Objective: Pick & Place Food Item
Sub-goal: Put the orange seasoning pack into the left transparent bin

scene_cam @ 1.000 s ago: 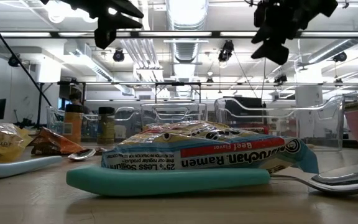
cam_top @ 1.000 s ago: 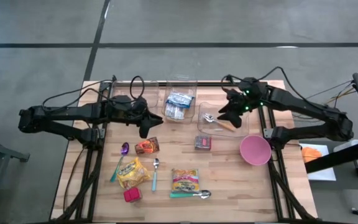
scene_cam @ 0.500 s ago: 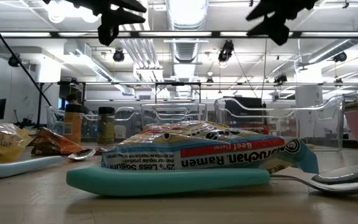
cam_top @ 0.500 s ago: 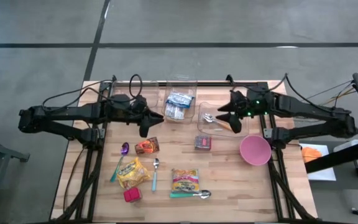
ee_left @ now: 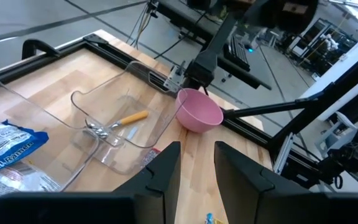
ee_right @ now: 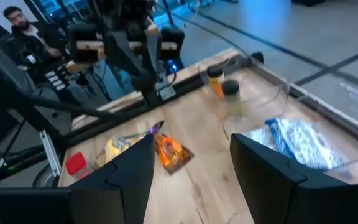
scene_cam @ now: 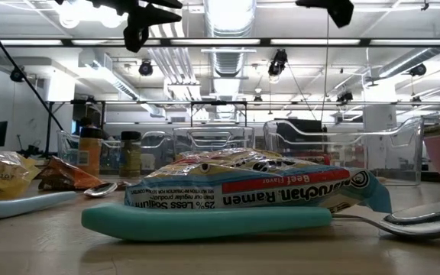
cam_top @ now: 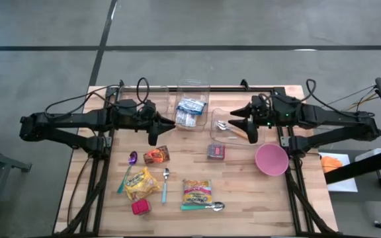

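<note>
Above table [cam_top: 243,192], left gripper [ee_left: 196,163] and right gripper [ee_right: 190,157] hover parted, empty.

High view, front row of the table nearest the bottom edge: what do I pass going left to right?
Red packet → teal-handled spoon → ramen packet → another teal-handled spoon.
</note>
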Action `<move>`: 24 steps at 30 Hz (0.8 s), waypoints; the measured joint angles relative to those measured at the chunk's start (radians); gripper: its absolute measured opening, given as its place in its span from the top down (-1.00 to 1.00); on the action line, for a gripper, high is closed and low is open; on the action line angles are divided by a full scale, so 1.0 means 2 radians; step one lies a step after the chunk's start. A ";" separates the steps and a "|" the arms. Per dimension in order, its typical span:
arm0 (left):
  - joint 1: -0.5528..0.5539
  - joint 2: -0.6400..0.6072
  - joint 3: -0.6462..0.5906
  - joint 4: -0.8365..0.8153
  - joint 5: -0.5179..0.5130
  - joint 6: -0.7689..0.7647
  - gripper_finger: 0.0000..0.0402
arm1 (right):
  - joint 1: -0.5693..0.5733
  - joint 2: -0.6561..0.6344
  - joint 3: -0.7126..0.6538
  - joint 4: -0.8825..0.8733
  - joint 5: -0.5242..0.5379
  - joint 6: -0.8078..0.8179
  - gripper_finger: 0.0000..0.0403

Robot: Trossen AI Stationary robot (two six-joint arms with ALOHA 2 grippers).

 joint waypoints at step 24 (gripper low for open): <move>0.000 0.000 -0.004 -0.022 0.033 -0.005 0.48 | 0.143 0.108 0.125 -0.243 0.030 0.042 -0.02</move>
